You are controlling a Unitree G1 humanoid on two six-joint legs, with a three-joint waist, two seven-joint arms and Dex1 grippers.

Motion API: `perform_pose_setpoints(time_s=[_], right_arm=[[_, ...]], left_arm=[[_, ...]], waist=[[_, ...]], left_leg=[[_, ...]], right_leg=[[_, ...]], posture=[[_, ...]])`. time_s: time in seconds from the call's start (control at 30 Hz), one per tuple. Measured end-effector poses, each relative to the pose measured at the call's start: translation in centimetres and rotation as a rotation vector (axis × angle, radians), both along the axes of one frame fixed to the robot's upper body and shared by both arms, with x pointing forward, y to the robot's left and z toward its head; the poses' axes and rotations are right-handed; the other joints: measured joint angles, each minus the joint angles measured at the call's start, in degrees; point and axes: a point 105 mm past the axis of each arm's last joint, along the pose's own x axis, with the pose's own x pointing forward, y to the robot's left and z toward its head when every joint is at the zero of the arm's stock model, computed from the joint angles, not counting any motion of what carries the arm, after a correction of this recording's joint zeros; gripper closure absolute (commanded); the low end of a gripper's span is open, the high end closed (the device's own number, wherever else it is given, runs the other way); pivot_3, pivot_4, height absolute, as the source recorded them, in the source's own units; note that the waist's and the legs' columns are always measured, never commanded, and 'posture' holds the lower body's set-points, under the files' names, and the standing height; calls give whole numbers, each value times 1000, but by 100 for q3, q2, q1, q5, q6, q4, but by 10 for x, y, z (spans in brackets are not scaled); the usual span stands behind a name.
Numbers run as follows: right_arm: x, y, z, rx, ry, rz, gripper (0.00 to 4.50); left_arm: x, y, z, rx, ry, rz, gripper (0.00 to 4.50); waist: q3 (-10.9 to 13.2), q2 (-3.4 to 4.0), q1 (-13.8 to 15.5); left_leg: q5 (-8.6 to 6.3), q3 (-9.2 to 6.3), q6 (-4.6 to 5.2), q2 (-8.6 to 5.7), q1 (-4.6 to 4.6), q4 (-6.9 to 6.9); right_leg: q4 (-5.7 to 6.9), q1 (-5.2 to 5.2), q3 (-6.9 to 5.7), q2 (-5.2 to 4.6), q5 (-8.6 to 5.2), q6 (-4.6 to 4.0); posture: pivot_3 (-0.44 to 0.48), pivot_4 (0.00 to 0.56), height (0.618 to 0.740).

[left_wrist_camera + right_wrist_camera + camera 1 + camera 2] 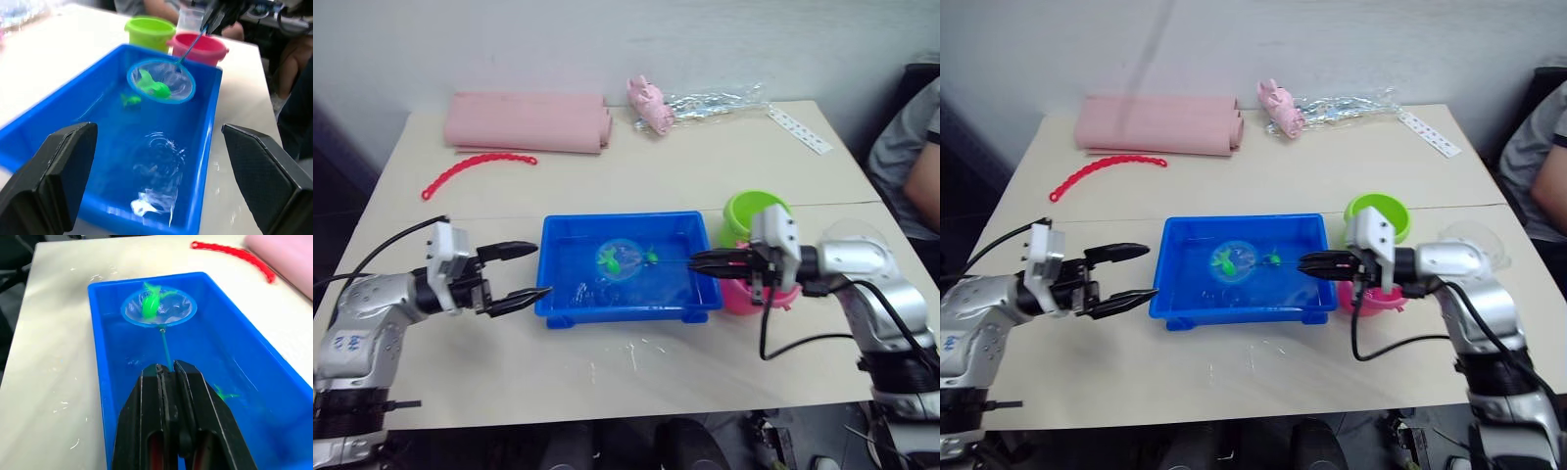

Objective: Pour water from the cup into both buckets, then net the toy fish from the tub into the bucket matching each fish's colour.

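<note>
The blue tub [626, 305] of water sits mid-table. My right gripper [695, 260] is shut on the thin handle of the net [619, 259], whose blue hoop is held above the water in the tub with a green toy fish [150, 303] inside it. A second green fish [650, 257] floats in the water. My left gripper [542, 270] hangs open at the tub's left end, holding nothing. The lime green bucket [756, 211] and the pink bucket [744, 297] stand at the tub's right end, the pink one partly behind my right gripper. The clear cup [1477, 238] stands behind my right forearm.
At the far side lie a folded pink cloth [529, 122], a red bead chain [475, 168], a pink toy pig [649, 103], crumpled clear wrap [715, 101] and a white strip [800, 129]. A person [915, 157] sits at the right edge. Water drops spot the table near the tub's front.
</note>
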Motion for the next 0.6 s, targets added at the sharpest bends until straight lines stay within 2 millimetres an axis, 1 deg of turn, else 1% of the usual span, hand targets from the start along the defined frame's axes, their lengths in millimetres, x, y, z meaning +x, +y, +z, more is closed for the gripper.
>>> perform_pose_setpoints(time_s=[0.1, 0.3, 0.4, 0.5, 0.53, 0.6], right_arm=[[-5, -20, -6, 35, 16, -109, 4500], [-8, -28, -7, 57, 17, -150, 4500], [-14, -38, -10, 83, 29, -195, 4500], [-18, -43, -1, 125, 17, -214, 4500], [-22, -47, 6, 139, 9, -223, 4500], [-31, -59, 24, 146, -46, -258, 4500]], left_arm=[[5, -16, 1, -40, 0, -35, 40], [7, -21, 0, -46, 6, -51, 40], [10, -27, 1, -51, 5, -69, 40], [11, -33, 2, -66, 3, -88, 40], [14, -37, 5, -88, -4, -99, 40], [18, -39, 9, -115, -8, -103, 40]], waist=[[0, 0, 38], [0, 0, 38], [0, -1, 62], [1, 0, 90], [1, 0, 126], [1, 0, 174]], left_leg=[[0, 2, 1, -1, 0, 4], [0, 3, 1, -1, 3, 6], [1, 3, 0, 0, 3, 4], [1, 3, 0, 0, 2, 6], [1, 2, 0, 0, 2, 9], [0, 1, 1, -1, 1, 13]], right_leg=[[-11, 5, 1, 0, 0, 0], [-19, 6, 2, 1, 0, 0], [-22, 6, 2, 3, 0, 0], [-22, 6, 3, 3, 0, 0], [-23, 6, 2, 3, 0, 0], [-27, 9, 1, 2, 0, 0]], posture=[[0, 150, 740], [0, 150, 740], [0, 150, 740], [0, 150, 740], [0, 150, 740], [0, 150, 740]])
